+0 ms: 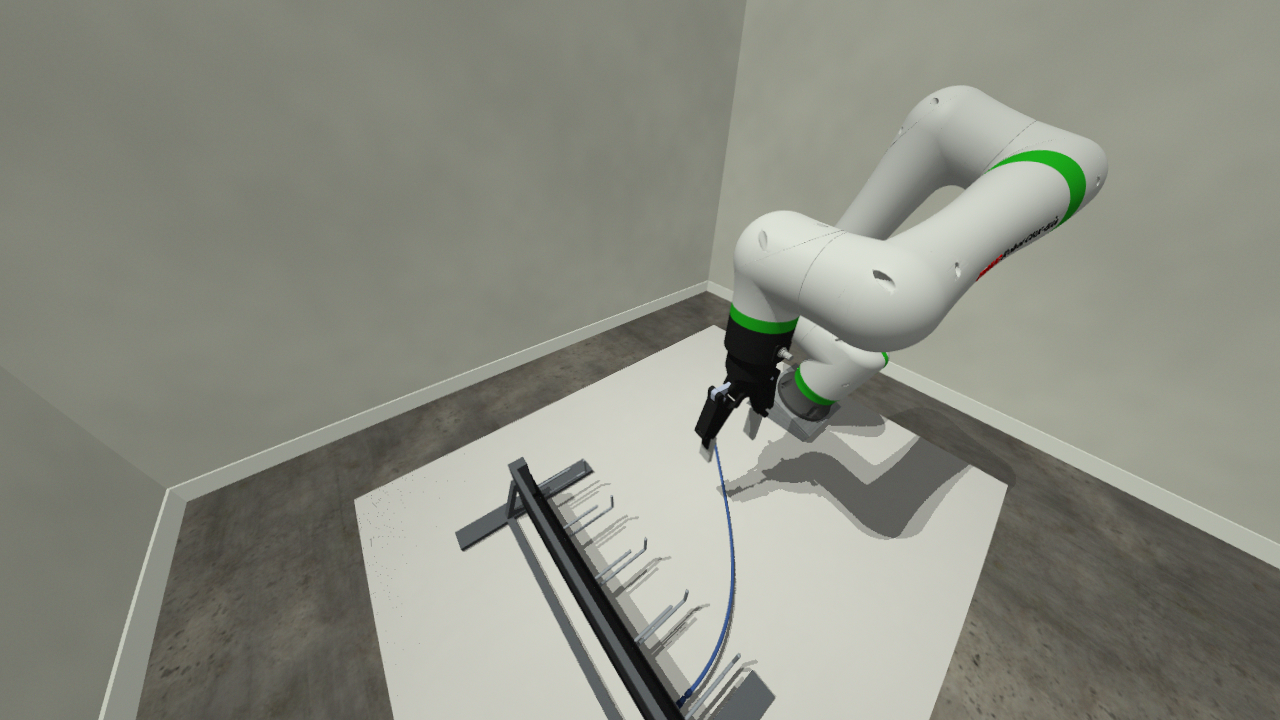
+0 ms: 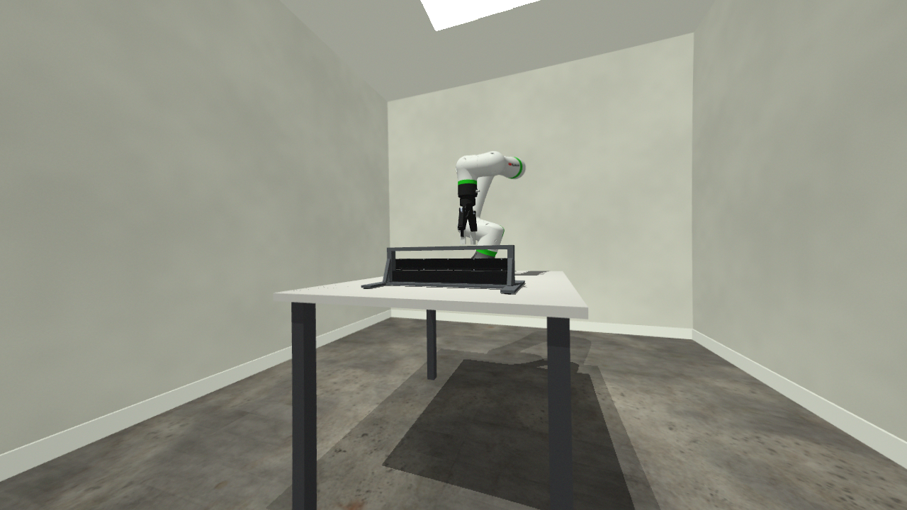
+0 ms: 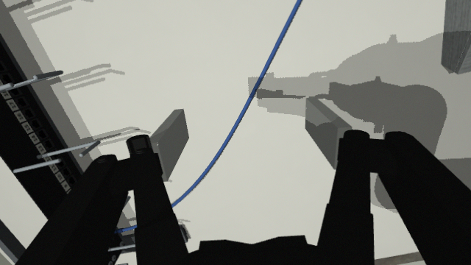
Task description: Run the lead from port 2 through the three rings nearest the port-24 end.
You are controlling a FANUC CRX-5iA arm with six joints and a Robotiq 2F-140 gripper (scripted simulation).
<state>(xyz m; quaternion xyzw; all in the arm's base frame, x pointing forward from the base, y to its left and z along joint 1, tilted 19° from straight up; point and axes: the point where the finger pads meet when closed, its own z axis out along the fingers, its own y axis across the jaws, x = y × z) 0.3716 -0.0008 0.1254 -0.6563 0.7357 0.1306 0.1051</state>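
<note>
The jaws (image 1: 731, 436) hang above the counter (image 1: 850, 608), pointing down, partly spread and gripping nothing; the gap between the two grey pads (image 3: 173, 140) is wide. In the wrist view the blue lead (image 3: 235, 123) crosses the counter below that gap, nearer the left pad than the right, touching neither. Its free end with the small plug (image 3: 184, 230) lies out of that view, past its top edge.

From there the lead (image 1: 732, 555) runs under the jaws in a gentle bow across the counter to the far end of the rack (image 1: 572, 564), where it meets the black panel (image 3: 22, 132). It lies in front of the rings (image 1: 626, 564), outside them along its whole visible length. The rings stick out from the panel towards the jaws' side; the nearest of them stand off to the left of the jaws, well apart.

In the exterior view the jaws (image 2: 467, 231) hang behind the rack's top bar (image 2: 450, 248), higher than it. The rack stands upright on the counter, well in from its edges.
</note>
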